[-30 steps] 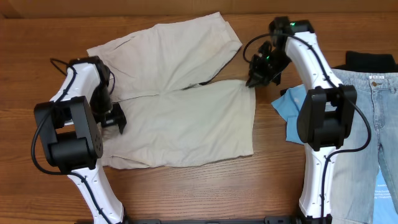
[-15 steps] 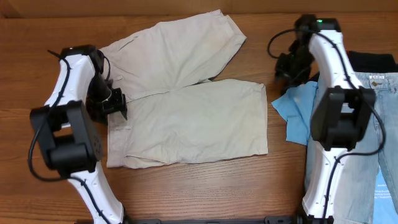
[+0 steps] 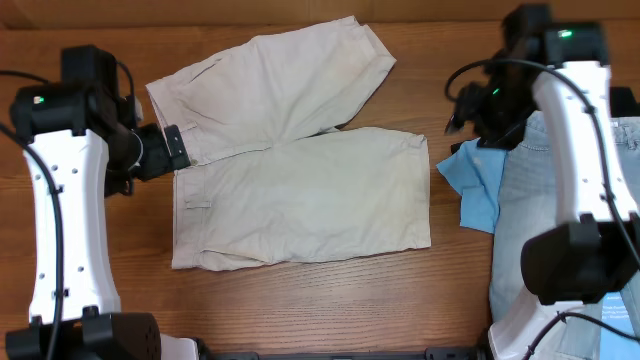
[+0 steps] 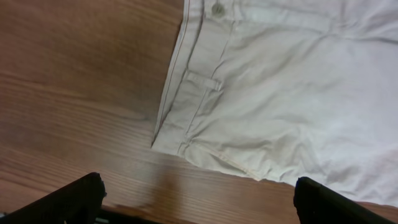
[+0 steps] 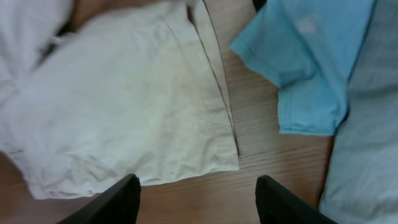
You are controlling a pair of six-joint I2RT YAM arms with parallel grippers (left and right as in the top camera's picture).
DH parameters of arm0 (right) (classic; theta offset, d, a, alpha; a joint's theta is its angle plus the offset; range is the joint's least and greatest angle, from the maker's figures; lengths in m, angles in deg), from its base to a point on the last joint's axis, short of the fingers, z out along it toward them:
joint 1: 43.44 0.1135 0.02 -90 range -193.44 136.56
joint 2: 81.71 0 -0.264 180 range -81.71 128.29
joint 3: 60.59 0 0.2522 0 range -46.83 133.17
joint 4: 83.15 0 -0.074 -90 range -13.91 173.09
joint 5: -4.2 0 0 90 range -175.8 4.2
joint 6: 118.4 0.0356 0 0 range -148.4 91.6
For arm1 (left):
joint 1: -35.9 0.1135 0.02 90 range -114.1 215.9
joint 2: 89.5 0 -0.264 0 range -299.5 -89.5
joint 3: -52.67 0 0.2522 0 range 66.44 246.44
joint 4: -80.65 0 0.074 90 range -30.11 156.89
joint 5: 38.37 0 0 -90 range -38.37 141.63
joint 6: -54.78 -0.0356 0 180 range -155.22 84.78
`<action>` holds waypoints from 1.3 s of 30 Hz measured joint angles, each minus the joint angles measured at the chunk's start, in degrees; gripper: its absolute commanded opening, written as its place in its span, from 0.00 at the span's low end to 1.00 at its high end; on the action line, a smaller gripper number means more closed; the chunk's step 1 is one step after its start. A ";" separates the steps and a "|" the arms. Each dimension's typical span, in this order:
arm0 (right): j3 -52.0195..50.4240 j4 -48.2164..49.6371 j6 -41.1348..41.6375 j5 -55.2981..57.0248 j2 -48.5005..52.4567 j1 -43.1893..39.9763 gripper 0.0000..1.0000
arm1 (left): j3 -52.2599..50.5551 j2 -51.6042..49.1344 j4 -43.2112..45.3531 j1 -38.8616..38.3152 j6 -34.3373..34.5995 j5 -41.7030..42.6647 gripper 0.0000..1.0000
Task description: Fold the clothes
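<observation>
The clothes, cream trousers (image 3: 300, 200), lie flat on the wooden table with the two legs spread in a V toward the right. My left gripper (image 3: 162, 150) hovers open at the waistband's left edge. In the left wrist view the waistband, a belt loop and a button of the trousers (image 4: 280, 93) show above the left gripper (image 4: 199, 205), which has bare wood between its fingers. My right gripper (image 3: 468, 106) is open, off the legs' right ends. The right wrist view shows a trouser hem (image 5: 137, 112) ahead of the right gripper (image 5: 199, 202), which holds nothing.
A sky-blue shirt (image 3: 478, 182) lies just right of the trousers, also in the right wrist view as the blue shirt (image 5: 311, 62). Light blue jeans (image 3: 520, 210) and a black cloth (image 3: 622, 98) lie at the far right. Bare wood runs along the front edge.
Both grippers opened and the right one let go of the trousers, which were pulled flat to the right. The left arm drew back to the left and the right arm moved away to the right.
</observation>
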 measured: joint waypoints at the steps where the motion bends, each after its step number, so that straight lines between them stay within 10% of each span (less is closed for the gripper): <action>1: -2.60 0.87 0.07 0.02 0.72 0.26 0.60 | -1.38 -0.17 0.37 0.04 0.44 -0.13 0.98; 17: -27.65 8.39 2.71 -0.85 -9.11 14.27 0.62 | -23.32 -1.11 9.88 3.10 2.91 1.29 1.00; 32: -51.76 27.19 9.62 -2.16 -9.16 7.50 0.56 | -37.70 -1.11 20.31 3.10 2.91 4.85 1.00; 39: -58.18 36.87 11.63 -4.96 -9.16 7.52 0.34 | -39.56 -1.11 22.12 3.10 2.91 4.90 1.00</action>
